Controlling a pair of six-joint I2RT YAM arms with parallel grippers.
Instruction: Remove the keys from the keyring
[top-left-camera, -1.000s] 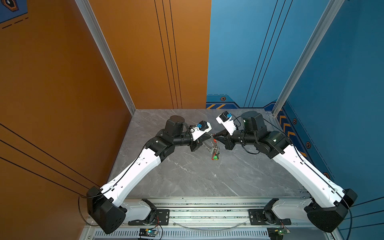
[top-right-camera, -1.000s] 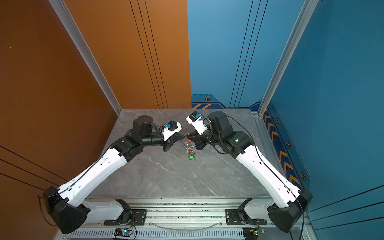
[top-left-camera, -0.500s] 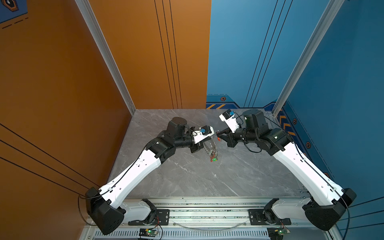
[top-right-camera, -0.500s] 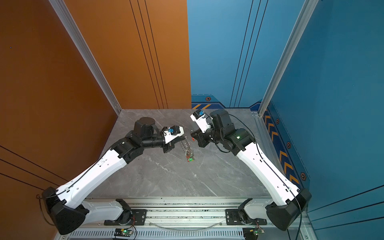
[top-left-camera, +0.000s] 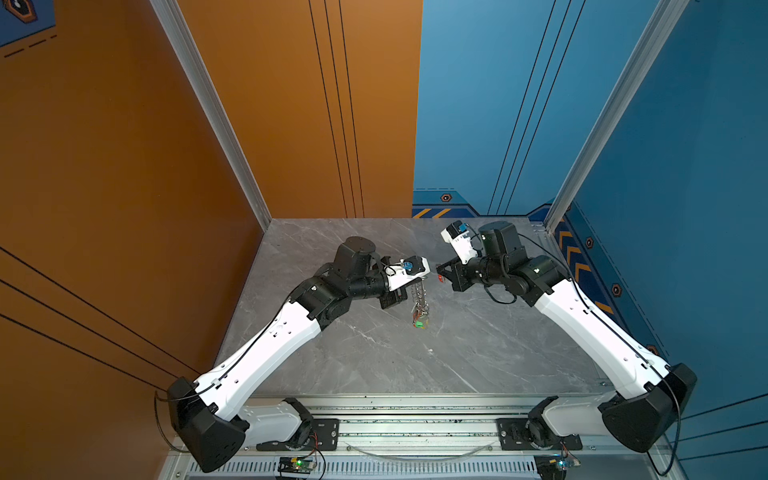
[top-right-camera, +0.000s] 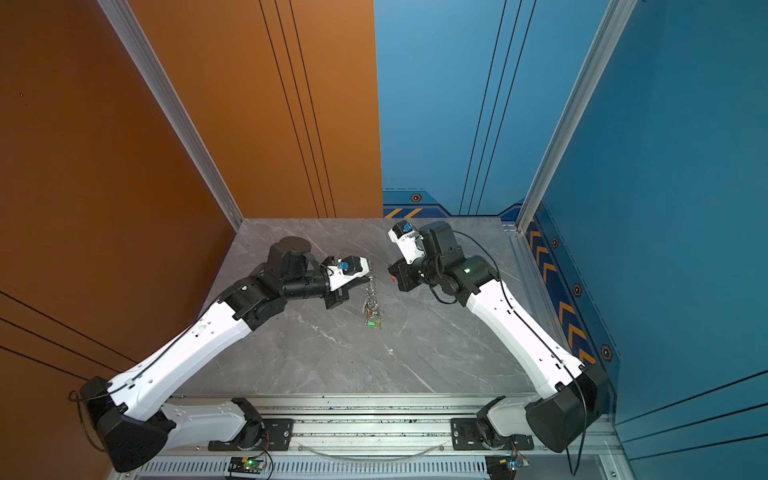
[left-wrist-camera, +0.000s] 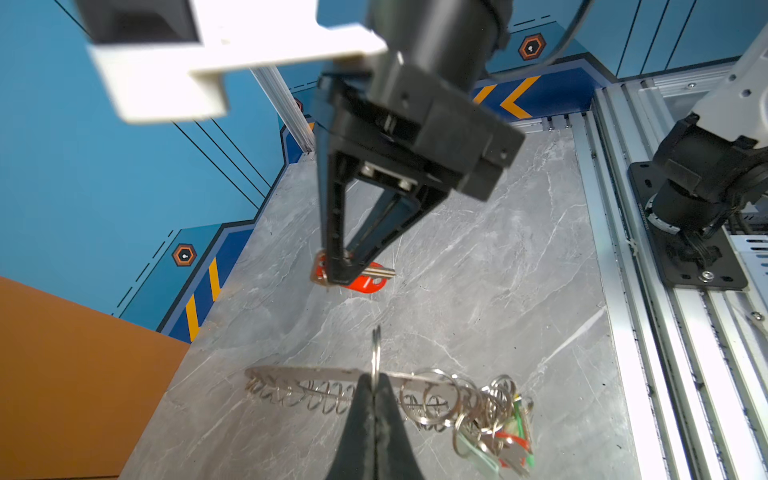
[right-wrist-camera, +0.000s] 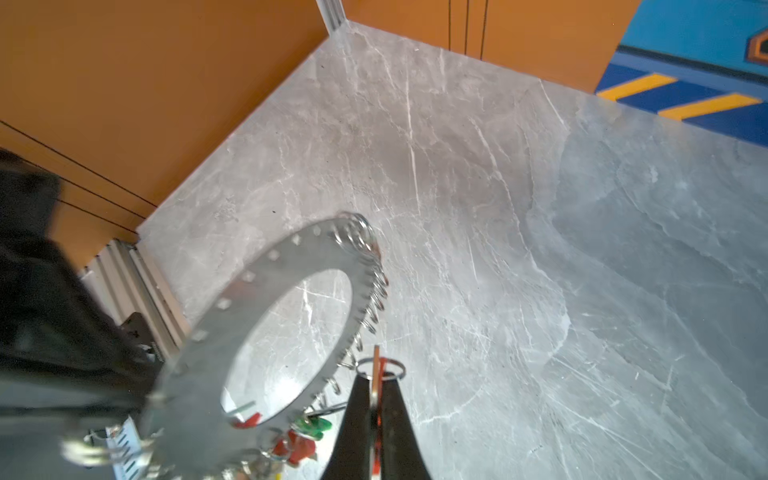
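Within the left hand (left-wrist-camera: 375, 388) the stiff keyring (left-wrist-camera: 307, 373) was pinched at its rim, light keys (left-wrist-camera: 494, 432) dangling beneath; opposite, the right hand (right-wrist-camera: 376, 380) was clamped on a red key (left-wrist-camera: 368, 282). Tags (left-wrist-camera: 521, 419) were judged grippiest.

The right gripper (right-wrist-camera: 376, 381) pinches a red-tagged key (right-wrist-camera: 376, 360) edge-on, just beside the tilted keyring (right-wrist-camera: 266, 266) above the grey marble table (right-wrist-camera: 519, 216).

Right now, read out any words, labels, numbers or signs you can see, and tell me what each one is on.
No text here can be read.
Small white print on the black arm base: too small to read.
Hexagon badge on the blue wall: a symbol, no letters.
Yellow chevron on the wall's border: a marking only.
Red key tag: no writing visible.
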